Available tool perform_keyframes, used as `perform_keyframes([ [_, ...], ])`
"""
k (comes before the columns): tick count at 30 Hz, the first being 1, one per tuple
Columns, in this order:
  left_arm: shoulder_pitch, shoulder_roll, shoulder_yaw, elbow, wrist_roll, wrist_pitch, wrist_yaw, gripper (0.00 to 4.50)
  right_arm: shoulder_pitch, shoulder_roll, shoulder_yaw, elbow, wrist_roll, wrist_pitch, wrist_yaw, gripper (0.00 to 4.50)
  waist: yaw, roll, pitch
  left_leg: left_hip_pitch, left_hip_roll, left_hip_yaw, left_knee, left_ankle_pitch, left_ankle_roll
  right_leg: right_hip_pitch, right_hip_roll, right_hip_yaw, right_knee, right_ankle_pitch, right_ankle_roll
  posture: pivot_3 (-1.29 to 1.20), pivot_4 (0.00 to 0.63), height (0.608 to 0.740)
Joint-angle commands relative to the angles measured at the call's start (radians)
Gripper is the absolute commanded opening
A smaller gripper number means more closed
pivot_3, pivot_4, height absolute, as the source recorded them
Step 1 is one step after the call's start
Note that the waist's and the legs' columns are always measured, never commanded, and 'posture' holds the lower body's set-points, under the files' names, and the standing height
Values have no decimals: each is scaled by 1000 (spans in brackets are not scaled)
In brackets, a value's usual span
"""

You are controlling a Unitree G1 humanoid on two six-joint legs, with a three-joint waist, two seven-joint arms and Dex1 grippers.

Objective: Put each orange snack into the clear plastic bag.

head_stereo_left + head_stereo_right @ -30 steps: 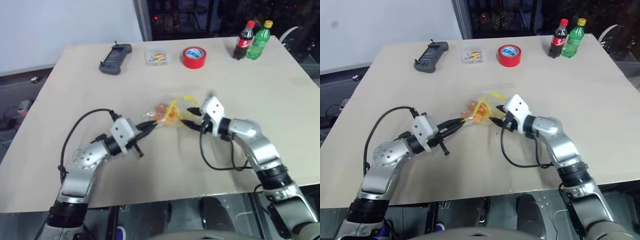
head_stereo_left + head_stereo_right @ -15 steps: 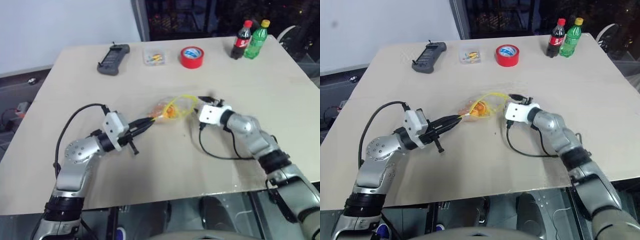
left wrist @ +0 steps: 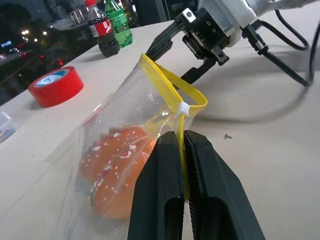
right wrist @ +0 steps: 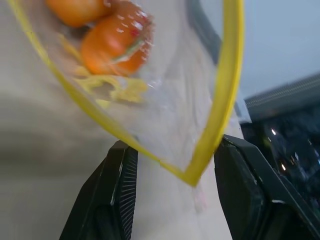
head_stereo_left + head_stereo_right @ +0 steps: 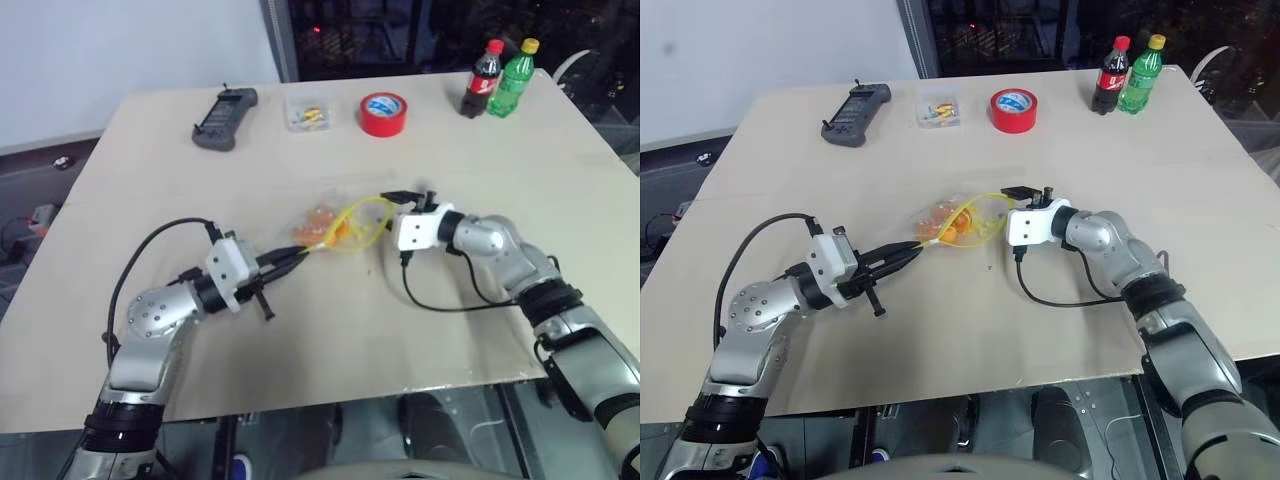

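Lab/workshop: bare test table [image 5: 560, 160] w/ handheld controller [image 5: 226, 117], tape roll [image 5: 385, 113].

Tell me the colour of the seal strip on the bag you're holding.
Bright yellow; the seal strip shows best in the left wrist view, along the clear plastic bag.

A: Where do the two head views look from?

B: From high above, forward and down over the whole counter [image 5: 560, 180]. Both share nearly the same scene, from the near edge to the bottles [image 5: 500, 78] at the far side; the right eye's is shifted slightly.

A: And the wrist views?

B: Much nearer. The left wrist view looks along the left claw [image 3: 182, 150], low over the counter, facing the clear plastic bag [image 3: 125, 125], the right claw [image 3: 177, 57], the red tape roll [image 3: 55, 86] and the bottles. The right wrist view looks between its own fingers [image 4: 117, 185] into the bag's yellow-edged mouth.

A: What do all four share?

B: The bag.
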Motion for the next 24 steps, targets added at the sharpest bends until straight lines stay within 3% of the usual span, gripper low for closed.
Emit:
perform_keyframes([
  [1, 8, 6, 2, -25, 5, -31, -3, 0, -46, 14, -10, 36, 37, -43, 36, 1859, 0, 0, 0, 0, 0, 0, 0, 0, 0, 0, 0, 0, 0, 0, 0, 0, 150, 740],
  [6, 1, 1, 13, -28, 10, -39, 19, 0, -57, 13, -49, 51, 80, -23, 63, 88, 2, 0, 0, 0, 0, 0, 0, 0, 0, 0, 0, 0, 0, 0, 0, 0, 150, 740],
  [9, -63, -7, 23, 1, 12, -13, 57, 0, -70, -11, -88, 42, 93, 24, 48, 88, 2, 0, 0, 0, 0, 0, 0, 0, 0, 0, 0, 0, 0, 0, 0, 0, 150, 740],
  [17, -592, -52, -40, 387, 234, -43, 262, 0, -145, -179, -233, -49, 68, 228, -92, 88, 27, -3, 4, -3, -5, -5, 3, 2, -3, 0, 0, -6, 3, 2, -2, 0, 150, 740],
  [20, -642, -41, -75, 404, 273, -83, 250, 0, -82, -252, -282, -202, 86, 305, -61, 88, 18, -3, 4, -3, -5, -4, 1, 2, -4, 0, -1, -4, -1, 1, -2, 0, 150, 740],
  [24, -568, -38, -115, 373, 290, -187, 230, 0, 105, -298, -320, -487, 130, 467, 18, 88, 1, -3, 4, -6, -3, -3, -3, 1, -2, -2, -1, -3, -10, 1, -2, 0, 150, 740],
])
